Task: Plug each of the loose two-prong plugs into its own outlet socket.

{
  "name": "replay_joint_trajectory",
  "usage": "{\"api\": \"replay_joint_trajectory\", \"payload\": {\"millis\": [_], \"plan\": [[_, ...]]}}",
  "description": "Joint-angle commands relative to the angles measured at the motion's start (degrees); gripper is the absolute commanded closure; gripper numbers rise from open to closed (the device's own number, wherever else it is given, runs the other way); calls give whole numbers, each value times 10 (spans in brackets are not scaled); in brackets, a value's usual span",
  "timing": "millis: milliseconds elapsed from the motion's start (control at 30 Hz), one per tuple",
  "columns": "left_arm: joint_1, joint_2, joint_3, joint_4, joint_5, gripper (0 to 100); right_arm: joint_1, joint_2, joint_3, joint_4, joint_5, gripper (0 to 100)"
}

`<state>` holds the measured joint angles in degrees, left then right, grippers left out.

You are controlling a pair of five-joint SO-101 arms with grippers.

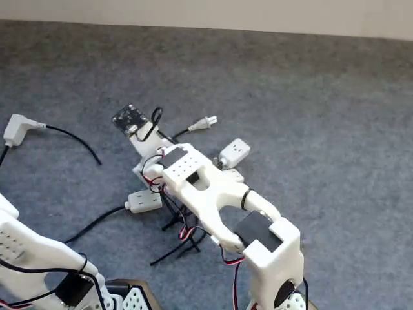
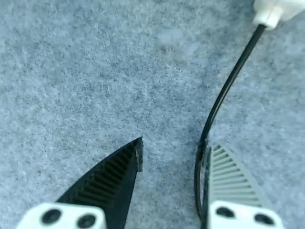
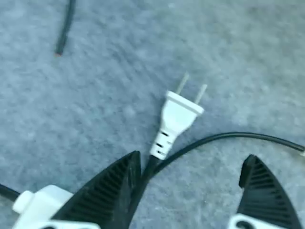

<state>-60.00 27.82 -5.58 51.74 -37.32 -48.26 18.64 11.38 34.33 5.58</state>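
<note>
A loose white two-prong plug (image 3: 178, 114) lies on the grey carpet just ahead of my right gripper (image 3: 194, 157), prongs pointing away. That gripper is open and holds nothing; the plug's black cable (image 3: 228, 137) runs between its fingers. In the high view this plug (image 1: 205, 123) lies beyond the right arm (image 1: 193, 177), with one white outlet socket (image 1: 234, 153) beside it and another socket (image 1: 145, 201) nearer. My left gripper (image 2: 175, 143) is open over bare carpet. A black cable (image 2: 224, 95) passes along one of its fingers up to a white outlet socket.
A white outlet socket with a black cable lies at the far left of the carpet. Black cables (image 1: 174, 226) cross under the right arm. A white socket block (image 3: 35, 202) sits close to one right finger. Open carpet (image 1: 310, 97) spreads at the back and right.
</note>
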Motion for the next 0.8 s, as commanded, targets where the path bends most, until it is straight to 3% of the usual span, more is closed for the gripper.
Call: {"api": "replay_joint_trajectory", "payload": {"millis": [0,567,633,733,767], "plan": [[5,-4,-18,4,4,793,-6,-13,-51,-10,-6,670],[-18,-9,-5,4,4,793,-12,116,-86,-38,-8,685],[-18,-9,-4,4,4,793,-10,116,-86,-34,-8,770],[-18,-9,-3,4,4,793,-9,115,-103,8,-8,981],[-18,-9,-4,4,4,793,-8,115,-115,30,-7,998]]}}
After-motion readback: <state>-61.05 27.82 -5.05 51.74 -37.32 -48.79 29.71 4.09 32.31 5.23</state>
